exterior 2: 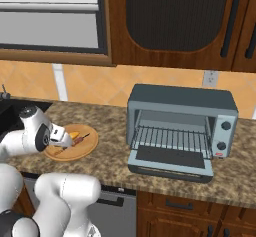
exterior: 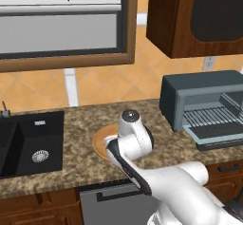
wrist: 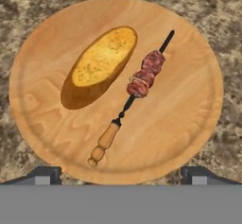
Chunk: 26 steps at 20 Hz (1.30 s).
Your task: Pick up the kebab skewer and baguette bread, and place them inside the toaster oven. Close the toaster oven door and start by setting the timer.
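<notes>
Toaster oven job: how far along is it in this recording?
Done: only the door of the toaster oven hangs open, its rack bare. In hand: the open end effector hovers above the plate, holding nothing. Left: the skewer and baguette both lie on the plate, so both loads, closing the door and setting the timer remain.

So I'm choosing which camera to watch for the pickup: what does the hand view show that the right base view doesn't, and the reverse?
Hand view alone: the kebab skewer's pale wooden handle, its separate meat chunks, and the baguette bread's speckled crust. The two lie side by side, apart.

Right base view alone: the toaster oven, its door dropped open, wire rack and two knobs; it stands apart from the plate.

Both: the round wooden plate on the granite counter, carrying both foods.
</notes>
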Tool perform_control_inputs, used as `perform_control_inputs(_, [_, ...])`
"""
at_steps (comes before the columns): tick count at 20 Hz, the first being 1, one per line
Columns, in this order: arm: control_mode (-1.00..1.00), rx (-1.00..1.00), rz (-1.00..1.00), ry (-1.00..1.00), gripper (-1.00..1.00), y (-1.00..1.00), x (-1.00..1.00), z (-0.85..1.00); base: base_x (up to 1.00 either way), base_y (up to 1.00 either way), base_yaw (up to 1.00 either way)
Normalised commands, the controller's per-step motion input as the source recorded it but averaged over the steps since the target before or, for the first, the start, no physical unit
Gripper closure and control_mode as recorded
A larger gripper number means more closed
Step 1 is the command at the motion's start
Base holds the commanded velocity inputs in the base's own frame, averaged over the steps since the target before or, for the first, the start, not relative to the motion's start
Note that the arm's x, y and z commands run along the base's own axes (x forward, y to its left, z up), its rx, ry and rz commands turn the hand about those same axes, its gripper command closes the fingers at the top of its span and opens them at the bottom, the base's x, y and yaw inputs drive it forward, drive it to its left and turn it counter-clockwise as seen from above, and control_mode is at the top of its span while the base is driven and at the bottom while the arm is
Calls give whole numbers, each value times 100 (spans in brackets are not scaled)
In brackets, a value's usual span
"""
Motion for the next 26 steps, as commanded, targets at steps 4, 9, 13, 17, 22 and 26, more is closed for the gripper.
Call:
perform_control_inputs(4, [-100, 0, 1, 3, -100, 8, 29, -23, 0, 0, 0])
perform_control_inputs(9, [-100, 0, 0, 9, -100, 5, 18, -30, 0, 0, 0])
perform_control_inputs(13, [-100, 0, 0, 6, -100, 1, -8, -24, 0, 0, 0])
perform_control_inputs(17, [-100, 0, 0, 3, -100, 0, 0, -31, 0, 0, 0])
perform_control_inputs(22, [-100, 0, 0, 1, -100, 0, 0, -32, 0, 0, 0])
perform_control_inputs(26, [-100, 0, 0, 0, -100, 3, 0, -24, 0, 0, 0])
